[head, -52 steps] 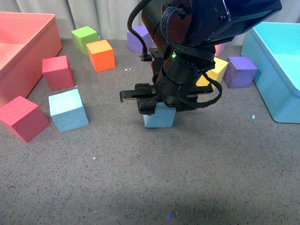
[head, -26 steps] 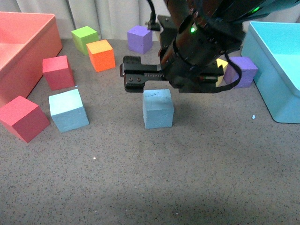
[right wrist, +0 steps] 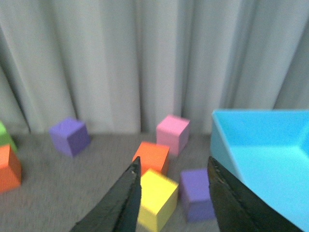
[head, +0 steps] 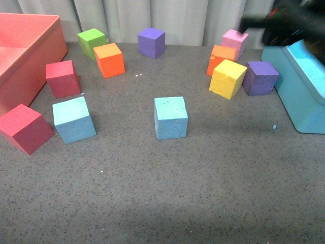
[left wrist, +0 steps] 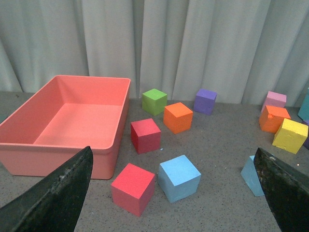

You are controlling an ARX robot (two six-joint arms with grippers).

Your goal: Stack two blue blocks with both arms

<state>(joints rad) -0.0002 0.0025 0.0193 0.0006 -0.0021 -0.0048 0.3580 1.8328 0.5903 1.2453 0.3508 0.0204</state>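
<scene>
Two light blue blocks rest apart on the grey table: one in the middle (head: 170,118) with a scuffed top, one at the left (head: 74,119). My left gripper (left wrist: 173,149) is open and held above the table. Its wrist view shows the left blue block (left wrist: 179,177) between its fingers, and the other blue block (left wrist: 252,175) partly hidden behind one finger. The right gripper (right wrist: 174,159) is open and empty, high near the turquoise bin (right wrist: 260,145). My right arm (head: 289,23) is a dark blur at the top right of the front view.
A salmon bin (head: 30,56) stands at the far left, with two red cubes (head: 63,78) (head: 24,127) beside it. Green (head: 92,41), orange (head: 109,59) and purple (head: 151,42) cubes line the back. Yellow (head: 228,78), orange (head: 220,57), pink (head: 234,40) and purple (head: 260,78) cubes cluster by the turquoise bin (head: 299,86).
My right arm has risen off the middle blue block and swung away to the far right. The block stays where it was on the table.
</scene>
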